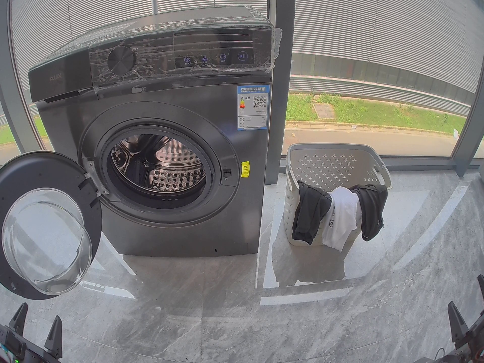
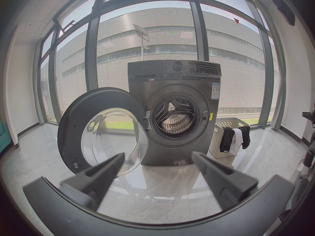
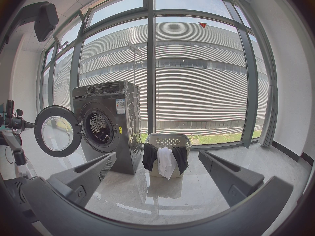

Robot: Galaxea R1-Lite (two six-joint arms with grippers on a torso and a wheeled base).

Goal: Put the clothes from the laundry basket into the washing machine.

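- My left gripper [image 2: 157, 154] hangs low over the floor [image 1: 212, 303], spread wide and empty, facing the washer [image 1: 166, 218].
- My right gripper [image 3: 157, 153] is just as wide open with nothing in it. It points toward the basket [image 1: 333, 165] but is well apart from it.
- The basket stands on the floor just beside the washer, on its right, by the window [image 1: 383, 51].
- Three clothes drape over its near rim: a black top [image 1: 308, 210], a white shirt [image 1: 343, 218] and a second black piece [image 1: 372, 207]. They hang half outside, which I judge leaves loose folds that are easy to pinch.
- The door [image 1: 45, 223] is swung fully out to the left, so the way into the drum [image 1: 159, 170] is open. The drum looks bare, so I judge loading has not begun.
- My right arm is nearer the basket and seems the natural one for the first pick. The open door may crowd my left.
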